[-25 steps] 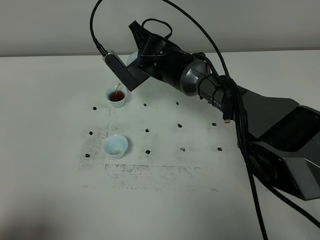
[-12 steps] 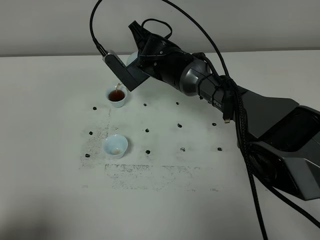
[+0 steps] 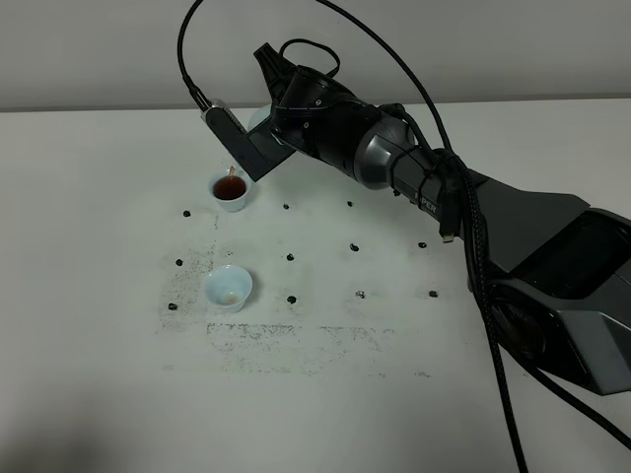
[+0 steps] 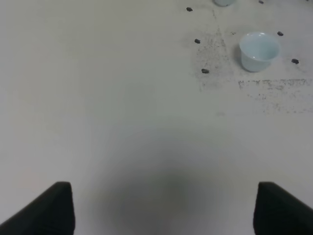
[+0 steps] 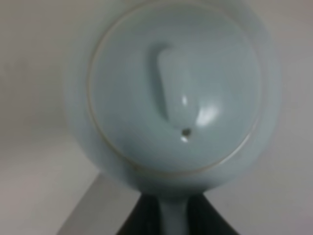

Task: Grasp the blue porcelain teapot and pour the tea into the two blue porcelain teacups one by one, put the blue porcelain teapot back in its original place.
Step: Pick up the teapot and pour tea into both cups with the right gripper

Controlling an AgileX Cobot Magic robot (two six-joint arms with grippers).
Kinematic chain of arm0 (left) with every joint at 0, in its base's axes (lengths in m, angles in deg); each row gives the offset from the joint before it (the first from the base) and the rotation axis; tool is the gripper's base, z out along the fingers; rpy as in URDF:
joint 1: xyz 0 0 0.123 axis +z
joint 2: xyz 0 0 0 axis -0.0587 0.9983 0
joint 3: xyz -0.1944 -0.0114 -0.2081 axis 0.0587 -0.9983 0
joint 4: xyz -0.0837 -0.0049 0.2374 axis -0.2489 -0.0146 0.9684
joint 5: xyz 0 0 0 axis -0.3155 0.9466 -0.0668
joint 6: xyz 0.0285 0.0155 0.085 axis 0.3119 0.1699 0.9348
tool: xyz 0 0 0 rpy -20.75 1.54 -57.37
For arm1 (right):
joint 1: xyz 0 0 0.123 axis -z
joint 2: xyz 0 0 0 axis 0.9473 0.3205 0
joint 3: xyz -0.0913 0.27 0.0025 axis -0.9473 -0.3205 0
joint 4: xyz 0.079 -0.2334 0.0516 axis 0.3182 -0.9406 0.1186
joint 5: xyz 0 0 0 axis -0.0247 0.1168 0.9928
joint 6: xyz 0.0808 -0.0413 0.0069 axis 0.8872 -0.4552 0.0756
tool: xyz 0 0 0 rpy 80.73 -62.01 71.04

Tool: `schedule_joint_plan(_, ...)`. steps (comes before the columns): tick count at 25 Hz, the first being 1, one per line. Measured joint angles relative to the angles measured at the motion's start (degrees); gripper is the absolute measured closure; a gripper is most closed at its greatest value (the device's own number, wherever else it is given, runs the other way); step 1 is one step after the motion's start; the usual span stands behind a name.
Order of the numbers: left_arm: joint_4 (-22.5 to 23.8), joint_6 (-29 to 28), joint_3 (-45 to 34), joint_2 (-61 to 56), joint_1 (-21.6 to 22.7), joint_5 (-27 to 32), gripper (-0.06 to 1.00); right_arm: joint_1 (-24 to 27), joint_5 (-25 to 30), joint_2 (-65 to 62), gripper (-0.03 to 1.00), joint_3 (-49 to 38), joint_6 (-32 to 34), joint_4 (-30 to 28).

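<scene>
**A:** the left fingers (image 4: pixel 49 210) sat wide open with nothing in them. The empty teacup (image 3: pixel 228 288) was on the surface (image 3: pixel 99 374), in front of the full teacup (image 3: pixel 230 190).

**B:** yep, and the right fingers (image 5: pixel 142 225) were clamped on the handle (image 5: pixel 173 215) of the teapot (image 5: pixel 176 98), tipped just above the full teacup. It looked pretty full, so more tilt could've overflowed it, or dribbled on the way to the empty one.

Pale-blue teapot (image 5: pixel 176 98) above tea-filled teacup (image 3: pixel 230 190)
</scene>
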Motion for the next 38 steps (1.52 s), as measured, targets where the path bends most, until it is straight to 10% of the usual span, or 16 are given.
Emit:
schedule_joint_plan(10, 0.00, 0.00, 0.00, 0.00, 0.00, 0.00, 0.19, 0.00, 3.77, -0.95, 0.89, 0.00, 7.24, 3.19)
schedule_joint_plan(26, 0.00, 0.00, 0.00, 0.00, 0.00, 0.00, 0.19, 0.52, 20.82, -9.33, 0.89, 0.11, 58.39, 20.17)
schedule_joint_plan(38, 0.00, 0.00, 0.00, 0.00, 0.00, 0.00, 0.19, 2.79, 14.24, -9.27, 0.89, -10.34, 60.98, 33.84)
